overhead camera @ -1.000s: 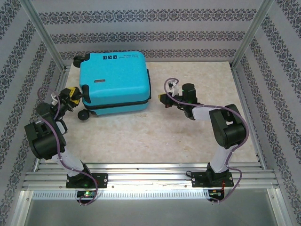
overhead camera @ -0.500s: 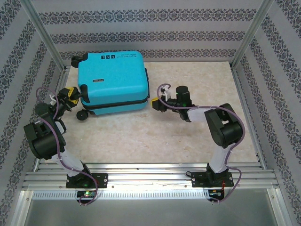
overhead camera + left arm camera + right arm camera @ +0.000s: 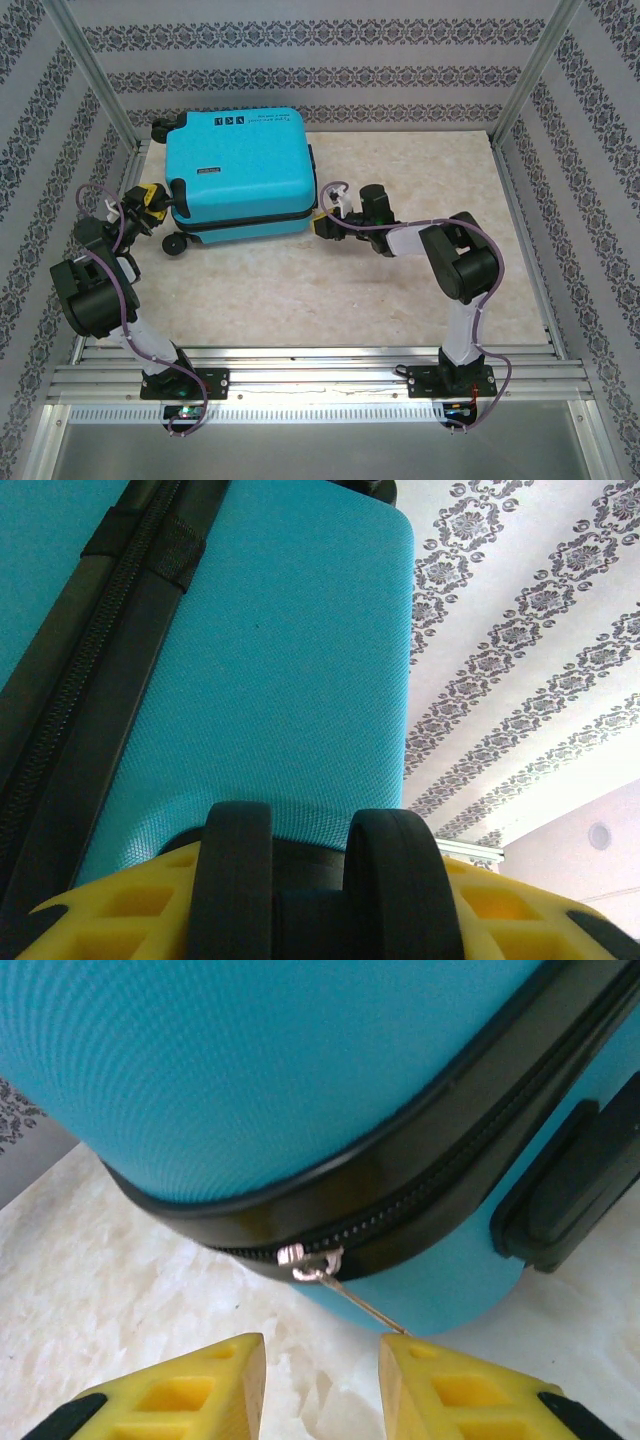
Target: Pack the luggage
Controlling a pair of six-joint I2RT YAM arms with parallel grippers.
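The turquoise luggage (image 3: 240, 165) lies flat and zipped shut at the back left of the table. My left gripper (image 3: 152, 203) is at its left side. In the left wrist view its yellow fingers (image 3: 520, 910) press on either side of a black double wheel (image 3: 235, 880) under the shell (image 3: 270, 660). My right gripper (image 3: 322, 224) is open at the case's near right corner. In the right wrist view the silver zipper pull (image 3: 312, 1263) hangs from the black zipper band (image 3: 420, 1190) just ahead of the fingertips (image 3: 245, 1365), and its thin tab reaches toward the right finger.
The marble tabletop (image 3: 400, 280) lies bare in front of and to the right of the case. Patterned walls and aluminium posts (image 3: 95, 75) enclose it. A metal rail (image 3: 320, 385) runs along the near edge. Another black wheel (image 3: 177, 244) sticks out at the case's near left corner.
My right gripper has moved left across the table, up to the case's near right corner and zipper pull. The left arm and the case have stayed put.
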